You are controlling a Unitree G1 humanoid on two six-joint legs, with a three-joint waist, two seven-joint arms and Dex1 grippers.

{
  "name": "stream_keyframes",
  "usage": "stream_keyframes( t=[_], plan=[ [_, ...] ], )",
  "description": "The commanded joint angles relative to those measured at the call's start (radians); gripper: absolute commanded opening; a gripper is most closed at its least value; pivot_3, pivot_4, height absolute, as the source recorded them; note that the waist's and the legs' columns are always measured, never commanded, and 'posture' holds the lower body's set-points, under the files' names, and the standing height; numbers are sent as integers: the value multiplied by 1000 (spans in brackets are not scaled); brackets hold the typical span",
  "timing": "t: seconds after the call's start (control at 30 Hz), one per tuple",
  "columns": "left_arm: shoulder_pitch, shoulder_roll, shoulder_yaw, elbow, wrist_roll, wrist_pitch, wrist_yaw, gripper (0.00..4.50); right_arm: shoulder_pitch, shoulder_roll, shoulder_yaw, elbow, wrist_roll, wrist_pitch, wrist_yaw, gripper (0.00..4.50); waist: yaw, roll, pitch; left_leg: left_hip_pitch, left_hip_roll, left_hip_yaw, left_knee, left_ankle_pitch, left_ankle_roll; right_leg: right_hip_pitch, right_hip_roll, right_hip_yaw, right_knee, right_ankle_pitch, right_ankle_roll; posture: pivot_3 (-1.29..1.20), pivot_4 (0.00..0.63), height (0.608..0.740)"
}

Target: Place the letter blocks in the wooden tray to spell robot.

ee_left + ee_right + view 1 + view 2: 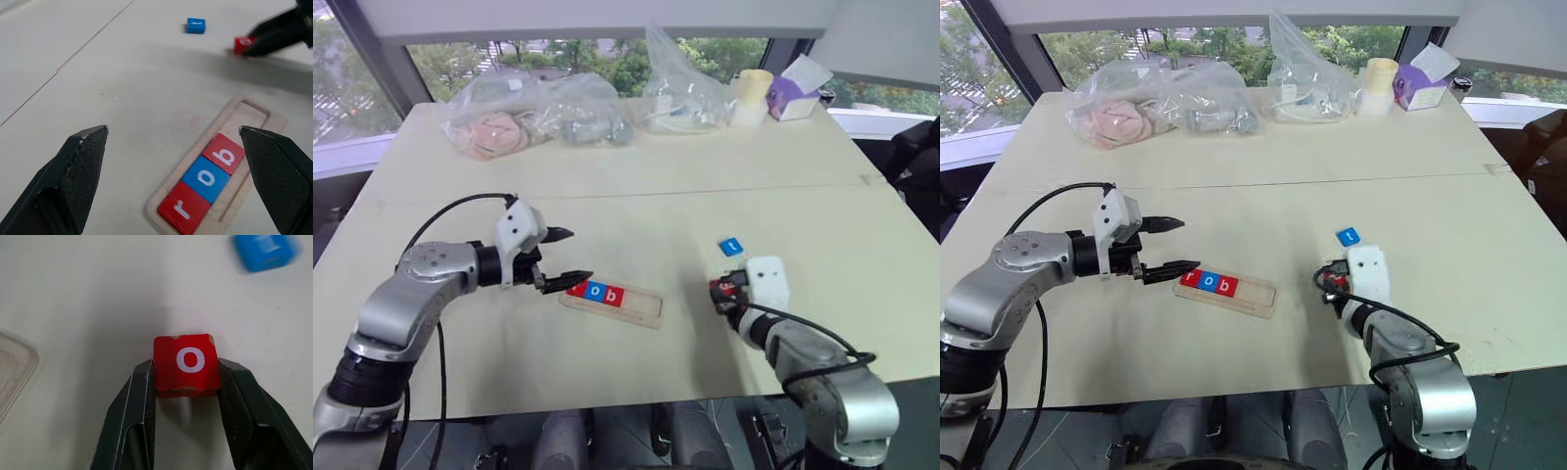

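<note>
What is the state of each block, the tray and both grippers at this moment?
wooden tray: flat on table, holds r, o, b; two places free.
red o block: gripped by right gripper, shut.
blue t block: loose on table.
left gripper: open, empty, beside the tray's r end.

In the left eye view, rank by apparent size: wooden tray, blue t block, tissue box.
1. wooden tray
2. tissue box, though it sits farthest from the camera, so it looks smaller than it is
3. blue t block
</note>
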Motion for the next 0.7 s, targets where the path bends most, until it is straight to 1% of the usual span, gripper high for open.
stream_keyframes(
  t=[0.03,0.07,0.13,0.17,0.2,0.27,0.3,0.37,0.43,0.5,0.57,0.63,0.7],
  plan=[
    [-4,-6,-6,-7,16,-31,-13,4500,2,30,9,-1,-3,-2,-22,2226,0,0,0,0,0,0,0,0,0,0,0,0,0,0,0,0,150,739],
    [1,-5,-4,-7,19,-35,-15,4500,-3,29,6,-3,-2,3,-22,2550,1,0,0,0,0,0,0,0,1,0,0,0,0,-1,0,0,150,739],
    [8,-4,0,-8,23,-38,-19,4500,-11,26,-4,-9,-2,9,-23,3664,2,0,0,0,0,0,0,0,1,-1,0,0,0,-1,0,0,150,739],
    [14,-1,4,-10,22,-37,-22,4500,-28,19,-42,-16,16,-18,3,4195,3,0,0,0,0,0,0,0,1,0,0,0,0,-1,0,0,150,739],
    [18,0,7,-12,21,-36,-23,4500,-40,14,-70,-22,30,-38,21,4466,4,0,0,0,0,0,0,0,0,0,0,0,0,-1,1,0,150,739],
    [25,7,11,-16,16,-31,-33,4500,-57,-52,-118,-13,51,-108,86,4466,6,0,0,-1,0,0,1,0,0,0,-1,0,0,-2,3,0,150,739],
    [27,11,11,-17,14,-30,-40,4500,-57,-108,-125,4,57,-171,137,4466,6,0,0,-1,0,0,1,-1,-1,0,-2,0,0,-2,3,0,150,739],
    [28,34,2,-20,4,-31,-91,4500,-29,-276,-180,81,149,-401,443,4466,6,0,1,-1,0,0,1,-1,-1,0,-2,0,0,-3,4,0,150,739],
    [22,51,-3,-25,-6,-32,-132,4500,18,-411,-196,175,188,-612,670,4466,6,-1,1,-1,-3,0,1,0,0,0,-3,0,-2,-3,5,0,150,739],
    [14,63,-3,-34,-16,-28,-161,4500,51,-492,-183,268,183,-748,782,4466,6,-1,1,-1,-4,0,0,0,1,1,-2,0,-2,-5,7,0,150,739],
    [9,73,-1,-43,-24,-23,-185,4500,61,-539,-168,350,167,-834,840,4466,6,-1,1,-1,-4,0,-1,0,1,1,-1,-1,-1,-6,7,0,150,739],
    [1,116,-12,-57,-4,-36,-229,4500,41,-599,-124,500,124,-941,920,4466,4,-2,1,-1,-4,0,0,0,1,1,-1,0,0,-6,7,0,150,739],
    [-12,149,-4,-72,-10,-26,-255,4500,-7,-635,-75,673,76,-1080,983,4466,2,-3,2,0,-4,1,1,0,1,1,-1,0,0,-5,6,0,150,739]
  ],
)
